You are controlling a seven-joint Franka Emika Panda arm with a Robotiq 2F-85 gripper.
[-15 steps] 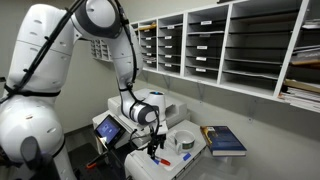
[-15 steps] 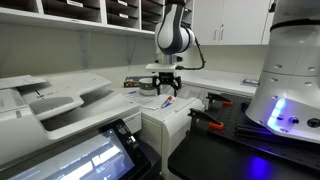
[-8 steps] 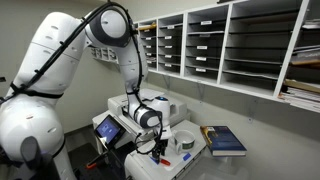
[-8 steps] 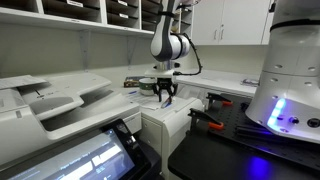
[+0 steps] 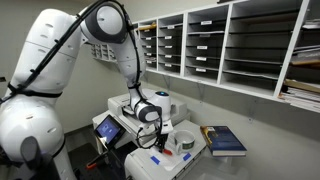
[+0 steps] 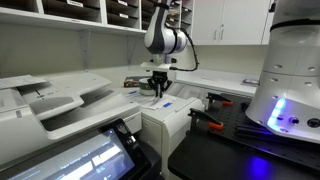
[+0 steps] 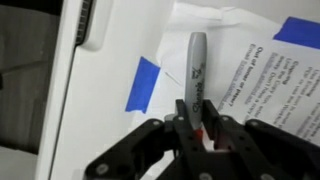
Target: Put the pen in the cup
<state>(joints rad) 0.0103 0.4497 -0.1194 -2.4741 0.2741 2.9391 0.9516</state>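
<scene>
In the wrist view the pen [image 7: 194, 70] lies on white paper, a slim barrel with print on it that looks grey and turns red at the jaws. My gripper [image 7: 197, 125] is shut on its near end, with one finger pressed against each side. In both exterior views the gripper [image 5: 160, 140] [image 6: 162, 92] points straight down onto the white machine top. The cup [image 5: 186, 141], short, round and whitish, stands just beside the gripper. It is outside the wrist view.
A blue book [image 5: 225, 140] lies beyond the cup. A patch of blue tape [image 7: 148, 82] and a printed sheet [image 7: 270, 85] lie beside the pen. Wall shelves [image 5: 230, 45] hang above. A printer [image 6: 50, 95] and a tablet screen [image 5: 107, 127] stand close by.
The arm has come down onto the machine top, and the jaws, open a second ago, have shut on the pen.
</scene>
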